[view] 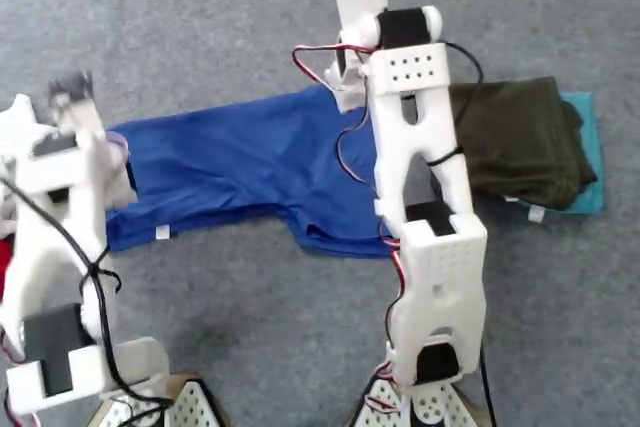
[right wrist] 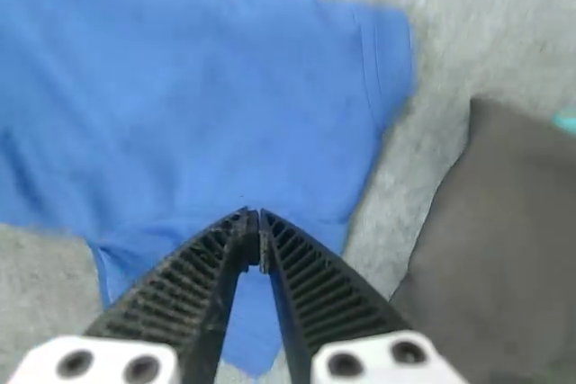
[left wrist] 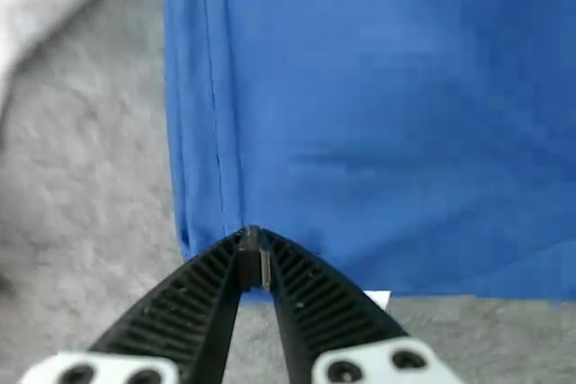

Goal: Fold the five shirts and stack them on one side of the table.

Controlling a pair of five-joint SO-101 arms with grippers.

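light: bright, even | shadows: faint, soft-edged, on table point(view: 250, 337)

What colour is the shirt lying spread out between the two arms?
The shirt is blue; the high view shows it best.

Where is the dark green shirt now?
High view: the dark green shirt lies on the right side of the table, atop a teal shirt, beside the blue shirt.
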